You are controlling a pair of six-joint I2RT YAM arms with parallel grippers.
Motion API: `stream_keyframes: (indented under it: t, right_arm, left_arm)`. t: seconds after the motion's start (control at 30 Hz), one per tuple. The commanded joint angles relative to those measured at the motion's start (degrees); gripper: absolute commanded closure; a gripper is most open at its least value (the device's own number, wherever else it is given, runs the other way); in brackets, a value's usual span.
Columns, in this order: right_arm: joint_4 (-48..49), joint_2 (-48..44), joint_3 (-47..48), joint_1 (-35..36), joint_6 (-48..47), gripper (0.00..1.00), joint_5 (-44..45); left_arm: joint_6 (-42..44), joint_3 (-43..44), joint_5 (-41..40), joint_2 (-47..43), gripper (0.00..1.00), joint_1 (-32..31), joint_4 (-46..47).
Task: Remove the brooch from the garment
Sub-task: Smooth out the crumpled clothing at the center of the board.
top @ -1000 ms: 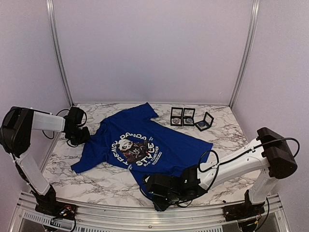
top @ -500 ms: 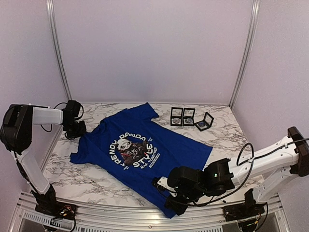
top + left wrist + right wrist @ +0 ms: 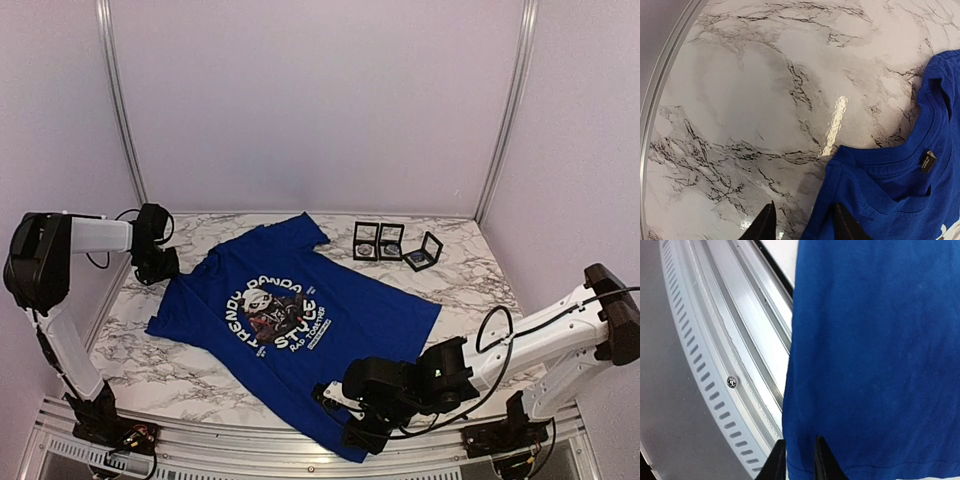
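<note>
Your T-shirt [image 3: 290,310] lies flat and picture-up on the bench [image 3: 200,360], likely so you can find the brooch, which I cannot spot; your left hand [image 3: 805,225] is open by the shoulder, and your right hand [image 3: 799,457] sits close around the hem, grip unclear.

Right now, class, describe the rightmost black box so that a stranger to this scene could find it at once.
Start at the marble table and look to its far right corner, past the blue T-shirt. Three small black boxes sit there. The right box is turned at an angle and set apart, while the left box and middle box stand squarely side by side.
</note>
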Motion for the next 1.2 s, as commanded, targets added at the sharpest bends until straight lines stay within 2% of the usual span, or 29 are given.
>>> stream_keyframes:
  t: [0.0,0.07,0.17,0.3,0.4,0.47,0.6,0.77,1.0,1.17]
  right_arm:
    - [-0.83,0.96,5.5,0.45,-0.87,0.71,1.15]
    - [-1.39,0.98,7.52,0.22,-1.09,0.63,2.14]
    - [-1.5,0.83,9.68,-1.08,-1.17,0.58,3.37]
    - [0.64,0.6,9.46,-4.63,-1.03,0.57,3.35]
    - [2.23,0.3,9.5,-7.3,-0.91,0.58,4.06]
    - [3.18,0.26,9.59,-8.58,-0.87,0.58,5.34]
    - [5.3,0.51,9.05,-10.91,-0.37,0.58,5.37]
    - [6.82,0.45,8.41,-11.93,0.08,0.58,5.63]
    - [8.41,0.91,7.22,-12.29,0.78,0.59,6.45]
    - [9.82,1.02,5.96,-12.4,1.72,0.59,6.33]
  left_arm:
    - [-0.76,-0.87,-0.35,-5.61,0.48,0.74,-1.23]
    - [-1.1,-2.3,-0.14,-8.56,0.41,1.3,-1.49]
    - [-2.37,-5.78,0.88,-13.96,0.32,1.85,-1.53]
    - [-4.78,-13.66,2.11,-21.86,0.32,2.04,-0.19]
    - [-6.41,-18.83,3.49,-25.13,0.37,2.0,0.84]
    - [-7.45,-22.17,4.22,-26.95,0.47,2.02,1.96]
    - [-9.65,-28.38,6.22,-29.51,0.58,1.96,5.41]
    - [-10.72,-32.84,8.09,-29.34,0.62,1.57,9.21]
    - [-10.77,-34.27,10.43,-28.0,0.66,1.27,13.86]
    - [-10.85,-34.69,11.42,-27.79,0.74,0.85,14.98]
